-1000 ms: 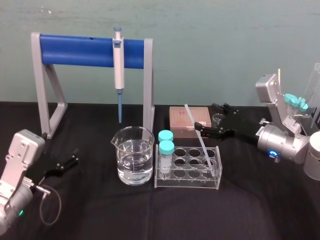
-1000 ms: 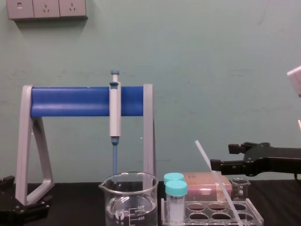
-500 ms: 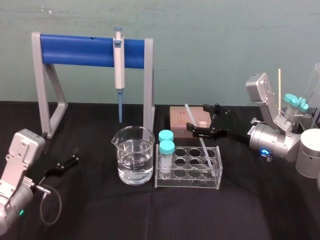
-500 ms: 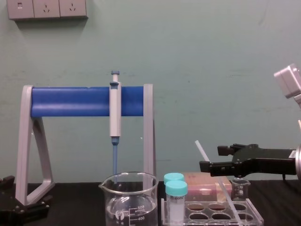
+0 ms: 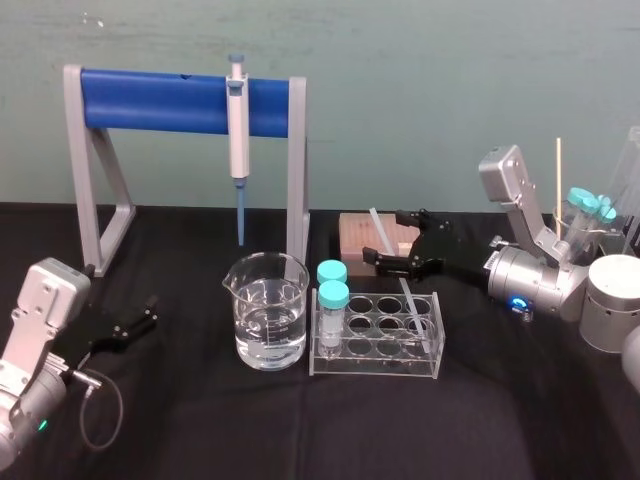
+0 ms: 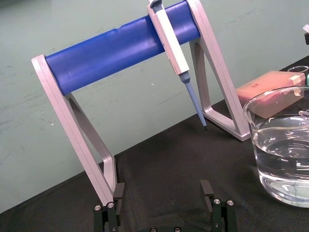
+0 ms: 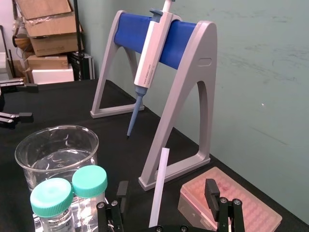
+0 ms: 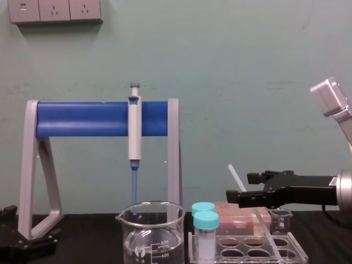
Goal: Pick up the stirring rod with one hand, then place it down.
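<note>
The stirring rod (image 5: 411, 298) stands with its lower end in a well at the right end of the clear test tube rack (image 5: 375, 366). It leans, so its upper end points to the left and to the far side, above the pink tip box (image 5: 353, 234). My right gripper (image 5: 386, 237) comes in from the right at the height of the upper part of the rod, above the far edge of the rack. Its two fingers are spread apart, one on each side of the rod. In the right wrist view the rod (image 7: 159, 189) rises in the middle of the gap of this gripper (image 7: 166, 192) and I see free space on both sides, so nothing is grasped. In the chest view the rod (image 8: 237, 178) passes behind the near black finger of the gripper (image 8: 239, 187). Two tubes with teal caps (image 5: 332, 284) stand at the left end of the rack, and a glass beaker with water (image 5: 267, 312) is just left of it. Behind them a pipette (image 5: 236, 128) hangs on the blue stand (image 5: 160, 100). My left gripper (image 5: 149, 314) rests low on the black table (image 5: 200, 425) at the near left, well apart from the rack, with fingers released.
</note>
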